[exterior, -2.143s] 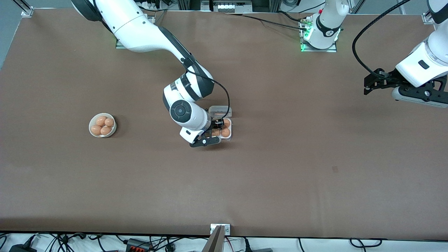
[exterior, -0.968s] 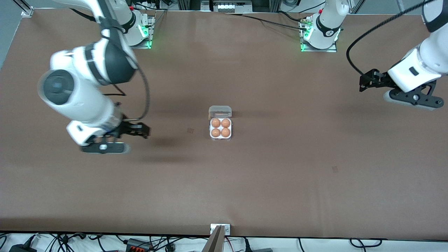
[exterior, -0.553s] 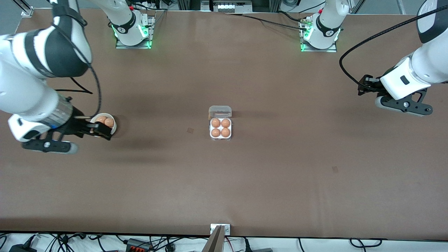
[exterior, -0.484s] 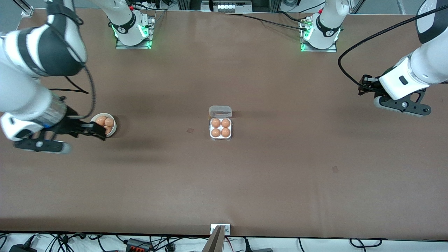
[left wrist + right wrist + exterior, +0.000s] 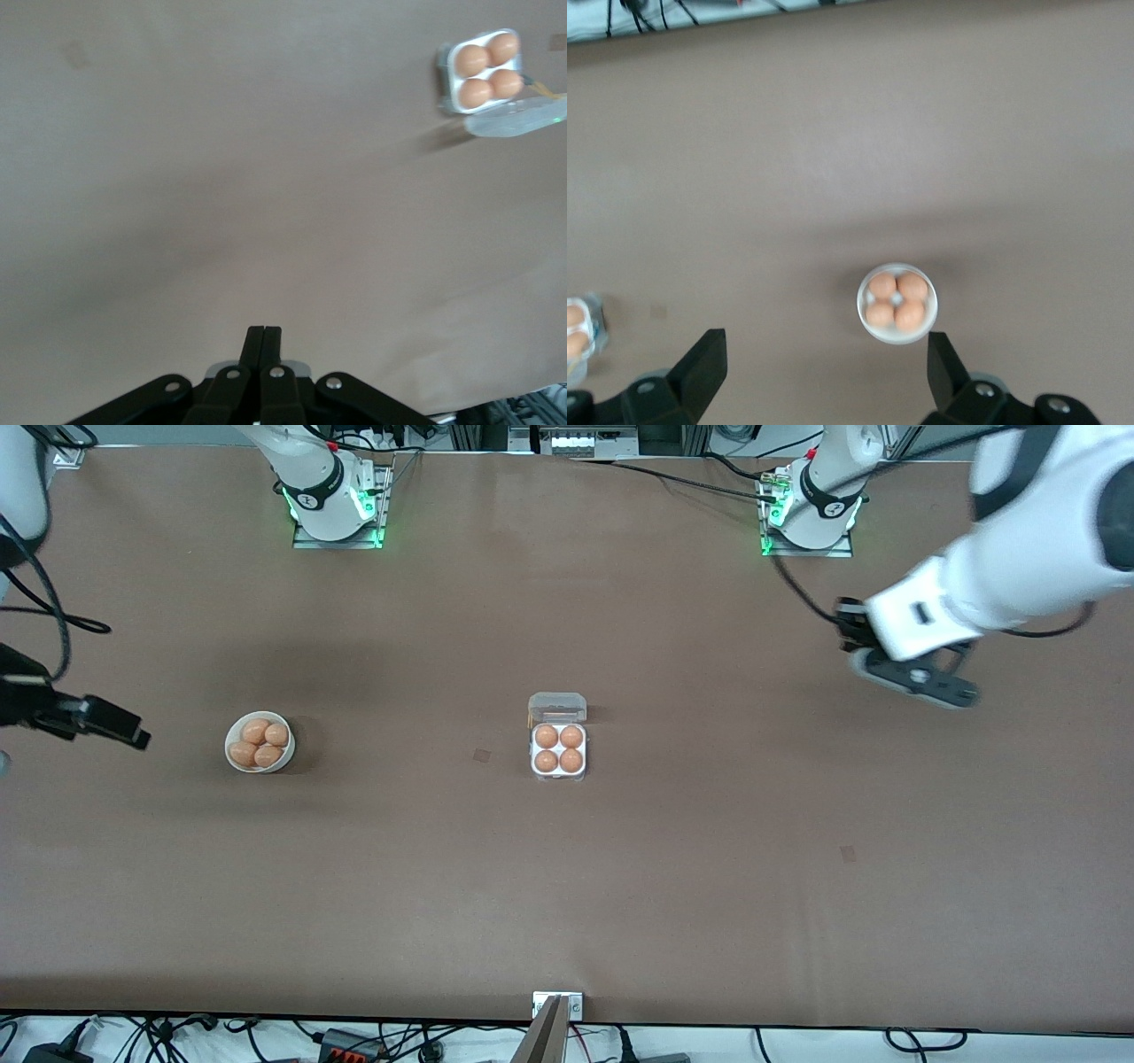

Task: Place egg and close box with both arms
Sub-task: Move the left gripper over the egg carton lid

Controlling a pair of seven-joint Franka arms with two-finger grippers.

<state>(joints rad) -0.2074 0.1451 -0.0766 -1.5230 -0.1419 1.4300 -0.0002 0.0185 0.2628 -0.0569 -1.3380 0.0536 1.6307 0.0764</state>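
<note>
The box (image 5: 558,762) sits mid-table, a white-grey tray with a brown egg (image 5: 547,736) in every cell. Its clear lid (image 5: 556,707) stands open on the side toward the robot bases. My right gripper (image 5: 133,733) is open and empty, up over the table's right-arm end, past the bowl (image 5: 259,741). The right wrist view shows its gripper (image 5: 824,367) with the bowl (image 5: 897,303) below it, and the box (image 5: 576,332) at the picture's edge. My left gripper (image 5: 849,622) is shut and empty, over bare table toward the left arm's end. The left wrist view shows its gripper (image 5: 264,341) and the box (image 5: 485,71) far off.
A round white bowl holds several brown eggs, between the box and the right arm's end. The arm bases (image 5: 335,505) (image 5: 808,514) stand along the table's edge farthest from the front camera. A metal bracket (image 5: 558,1005) sits at the nearest edge.
My right gripper left the box, swung past the bowl and out to the table's right-arm end. My left arm moved inward toward the box. The box and bowl stayed put.
</note>
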